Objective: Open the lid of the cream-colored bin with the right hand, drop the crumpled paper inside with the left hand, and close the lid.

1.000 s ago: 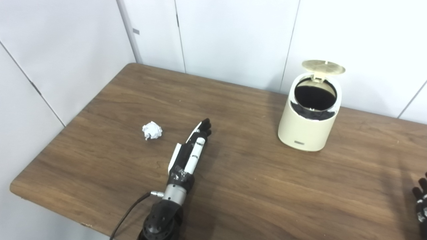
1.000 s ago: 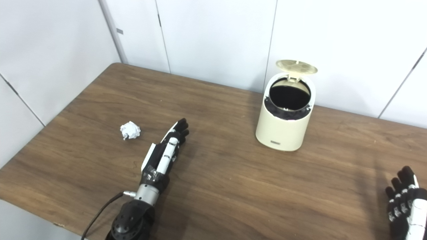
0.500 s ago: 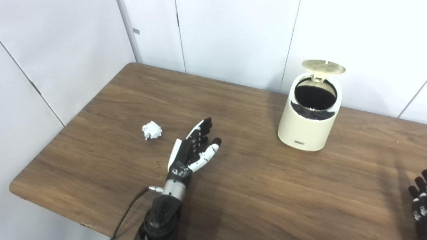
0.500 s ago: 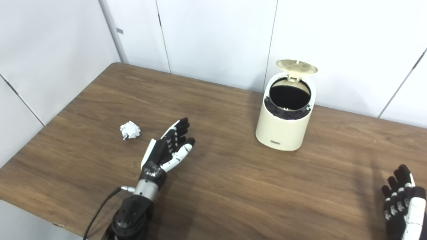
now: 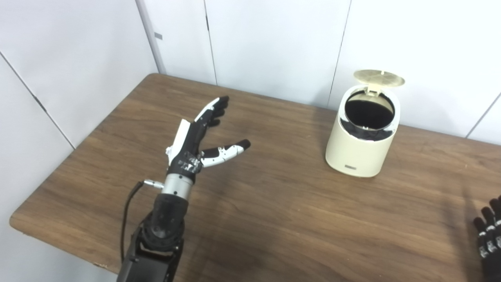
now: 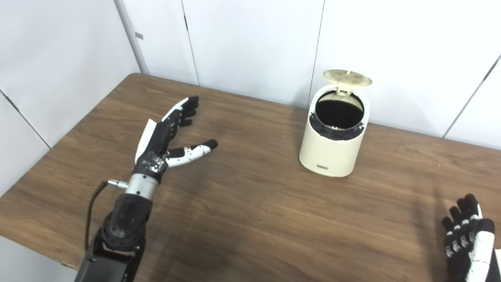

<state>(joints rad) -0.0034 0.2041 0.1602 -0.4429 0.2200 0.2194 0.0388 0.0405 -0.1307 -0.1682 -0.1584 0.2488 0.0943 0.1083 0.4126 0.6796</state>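
Left hand (image 5: 195, 133), fingers spread and empty, has been raised toward 11 o'clock, crumpled paper now hidden behind it, so grasping is judged next, bin (image 5: 362, 133) lid (image 5: 379, 77) already open.

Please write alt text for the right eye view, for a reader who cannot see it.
The left robot hand hangs open above the left part of a brown wooden table, fingers spread and holding nothing. A cream-colored bin stands to the right near the white wall, its lid raised. The right robot hand is open at the bottom right corner; no crumpled paper shows.
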